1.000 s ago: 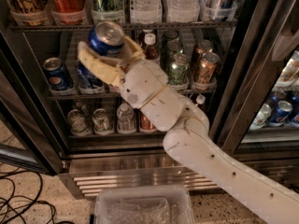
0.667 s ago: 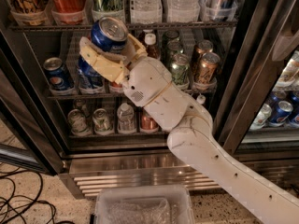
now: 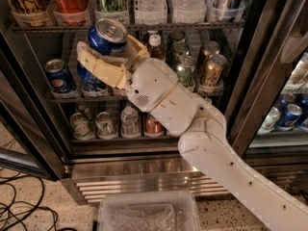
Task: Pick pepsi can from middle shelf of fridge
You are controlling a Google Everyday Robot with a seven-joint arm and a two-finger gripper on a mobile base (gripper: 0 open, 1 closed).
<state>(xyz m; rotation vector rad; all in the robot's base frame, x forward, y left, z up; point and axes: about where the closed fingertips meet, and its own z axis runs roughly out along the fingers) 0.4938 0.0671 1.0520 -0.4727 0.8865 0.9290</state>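
- Gripper (image 3: 103,57), up before the fridge (image 3: 263,57), is clamped across the pepsi can (image 3: 107,35), tilted above the middle shelf (image 3: 62,99).
- I judge it rigid, smooth, slippery if chilled; the 2 sides at mid-body take the squeeze best.

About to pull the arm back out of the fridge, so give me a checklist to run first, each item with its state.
1. Tool, up by the rail above the middle shelf, shut on the blue can: ok.
2. Blue can lifted off the middle shelf: ok.
3. Blue can upright: not ok, it is tilted.
4. Neighbour can on the left standing: ok.
5. Grip firm enough for the pull: cannot tell.
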